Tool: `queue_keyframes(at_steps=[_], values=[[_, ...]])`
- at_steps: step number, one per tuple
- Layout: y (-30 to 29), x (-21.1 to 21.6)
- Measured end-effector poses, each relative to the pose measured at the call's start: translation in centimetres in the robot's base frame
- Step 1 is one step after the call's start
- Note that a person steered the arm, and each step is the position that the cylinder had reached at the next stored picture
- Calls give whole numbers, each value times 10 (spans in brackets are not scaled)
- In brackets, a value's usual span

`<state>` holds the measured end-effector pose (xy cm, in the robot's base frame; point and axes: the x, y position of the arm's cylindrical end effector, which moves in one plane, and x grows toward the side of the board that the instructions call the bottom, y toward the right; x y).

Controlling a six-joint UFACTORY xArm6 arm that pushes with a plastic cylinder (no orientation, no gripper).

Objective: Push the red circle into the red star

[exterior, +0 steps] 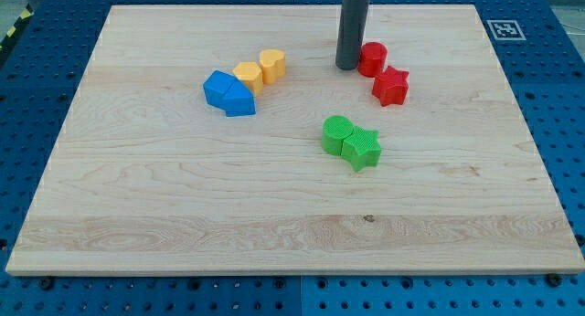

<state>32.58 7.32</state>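
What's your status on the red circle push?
My tip down on the board, touching the red circle on its view-left side. Red circle beside the red star, about touching. Nothing between them; green blocks lie apart, toward the view's bottom.

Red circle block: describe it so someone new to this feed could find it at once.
Start at the dark rod coming down from the view's top edge onto the wooden board; my tip rests just left of the red circle block, apparently touching it. The red star block sits just below and right of it. The circle is round and smooth-edged; the star has points.
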Motion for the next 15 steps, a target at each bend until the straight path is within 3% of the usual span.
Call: queue_keyframes(at_steps=[4,7,15], values=[[32,-1],[48,-53],[79,-37]])
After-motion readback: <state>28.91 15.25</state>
